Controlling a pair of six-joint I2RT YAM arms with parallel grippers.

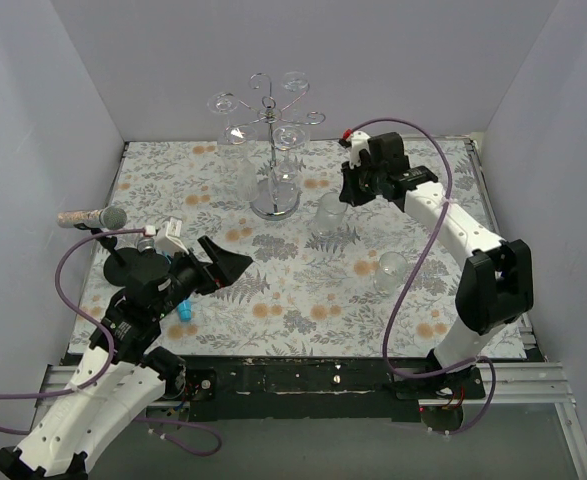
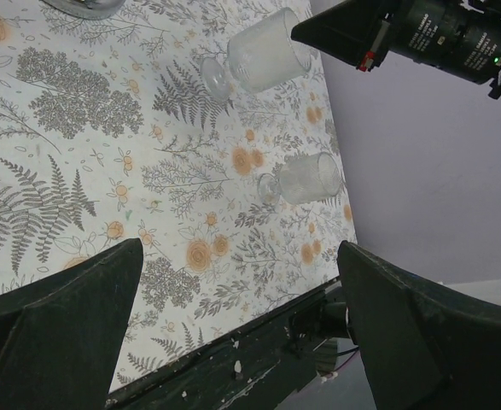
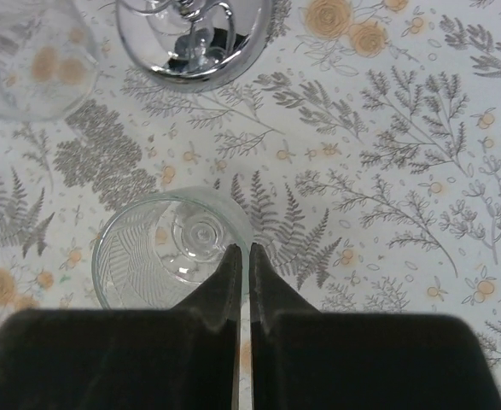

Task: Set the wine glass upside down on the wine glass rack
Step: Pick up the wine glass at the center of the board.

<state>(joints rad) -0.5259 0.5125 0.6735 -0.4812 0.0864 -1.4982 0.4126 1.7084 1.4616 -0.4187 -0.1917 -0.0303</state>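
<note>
right claw (image 3: 241,249): my fingers are pressed together with a hair-thin slit between them; the tips sit at the glass's rim and i cannot tell if the rim is nipped.
wine glass (image 3: 169,256): upright on the floral cloth (image 1: 303,300), lower left of my wrist view.
wine glass rack (image 1: 275,205): upper middle of the top view, near the glass.
left claw (image 2: 240,249): spread wide, holding nothing, lower left of the top view.
</note>
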